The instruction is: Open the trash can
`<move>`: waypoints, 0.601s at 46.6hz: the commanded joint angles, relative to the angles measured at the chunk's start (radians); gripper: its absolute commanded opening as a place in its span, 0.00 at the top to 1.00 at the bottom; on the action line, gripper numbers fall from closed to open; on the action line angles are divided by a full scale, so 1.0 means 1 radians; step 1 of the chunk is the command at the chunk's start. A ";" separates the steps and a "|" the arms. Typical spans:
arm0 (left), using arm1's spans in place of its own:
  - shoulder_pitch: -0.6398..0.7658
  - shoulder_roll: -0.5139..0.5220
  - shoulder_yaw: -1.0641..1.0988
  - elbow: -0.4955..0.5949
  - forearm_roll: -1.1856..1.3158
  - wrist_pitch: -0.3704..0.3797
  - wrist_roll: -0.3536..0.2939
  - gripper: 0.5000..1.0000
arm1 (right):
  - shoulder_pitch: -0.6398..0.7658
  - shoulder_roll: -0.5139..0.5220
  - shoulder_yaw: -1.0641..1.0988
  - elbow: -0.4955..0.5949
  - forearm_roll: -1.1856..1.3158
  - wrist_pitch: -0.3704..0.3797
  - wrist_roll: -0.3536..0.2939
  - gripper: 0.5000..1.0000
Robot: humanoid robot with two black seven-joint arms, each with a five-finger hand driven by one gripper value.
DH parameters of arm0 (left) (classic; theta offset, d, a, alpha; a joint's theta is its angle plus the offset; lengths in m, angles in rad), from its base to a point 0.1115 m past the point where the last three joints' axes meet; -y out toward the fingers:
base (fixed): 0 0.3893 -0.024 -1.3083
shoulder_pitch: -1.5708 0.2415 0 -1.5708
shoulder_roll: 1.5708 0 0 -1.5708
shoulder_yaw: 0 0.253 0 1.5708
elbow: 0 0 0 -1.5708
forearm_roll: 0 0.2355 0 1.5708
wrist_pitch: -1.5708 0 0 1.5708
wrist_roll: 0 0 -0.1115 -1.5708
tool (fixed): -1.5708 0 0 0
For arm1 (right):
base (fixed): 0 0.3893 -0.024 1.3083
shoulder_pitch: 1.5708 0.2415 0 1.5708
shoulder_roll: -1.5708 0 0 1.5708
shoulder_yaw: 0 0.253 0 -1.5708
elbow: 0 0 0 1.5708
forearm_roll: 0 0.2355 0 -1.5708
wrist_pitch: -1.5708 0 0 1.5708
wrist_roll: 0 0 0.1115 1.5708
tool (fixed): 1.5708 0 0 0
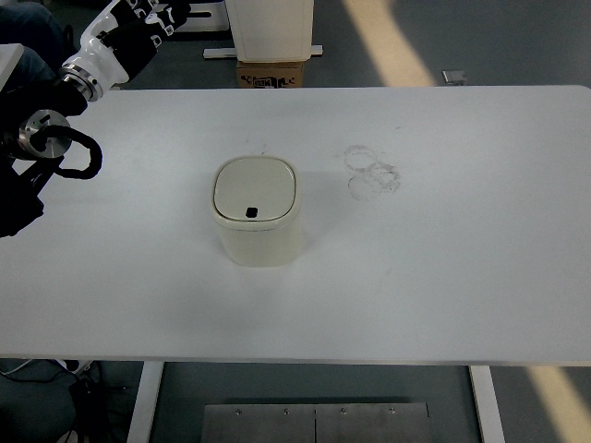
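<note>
One robot hand (pixel 138 23), the left, shows at the far left corner, its finger state unclear. The closed trash can (pixel 256 210) stands mid-bench (pixel 443 277), well apart to its right and nearer.

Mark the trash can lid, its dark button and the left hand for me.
trash can lid (pixel 256 185), top view, centre of the lid.
dark button (pixel 251 212), top view, its middle.
left hand (pixel 148 20), top view, the hand's middle.

Black and white left hand (pixel 138 23) on a white forearm shell, joined through a silver ribbed wrist ring. Further back, black arm housing with a round bare-metal joint cap (pixel 44 129) and a looped black cable (pixel 81 159).
</note>
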 commanded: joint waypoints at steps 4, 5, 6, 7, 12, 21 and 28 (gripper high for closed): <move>-0.046 0.060 0.041 -0.104 0.001 0.028 0.080 0.00 | 0.000 0.000 0.000 0.000 0.000 0.000 0.000 0.02; -0.054 0.067 0.042 -0.115 0.002 0.032 0.086 0.00 | 0.000 0.000 0.000 0.000 0.000 0.000 0.000 0.02; -0.060 0.071 0.045 -0.124 0.004 0.035 0.094 0.00 | 0.000 0.000 0.000 0.000 0.000 0.000 0.000 0.02; -0.066 0.074 0.045 -0.133 0.004 0.037 0.102 0.00 | 0.000 0.000 0.000 0.000 0.000 0.000 0.000 0.02; -0.086 0.100 0.068 -0.179 0.007 0.038 0.143 0.00 | 0.000 0.000 0.000 0.000 0.000 0.000 0.000 0.02; -0.153 0.194 0.192 -0.309 0.005 0.032 0.155 0.00 | 0.000 0.000 0.000 0.000 0.000 0.000 0.000 0.02; -0.212 0.249 0.280 -0.374 0.008 0.005 0.172 0.00 | 0.000 0.000 0.000 0.000 0.000 0.000 0.000 0.02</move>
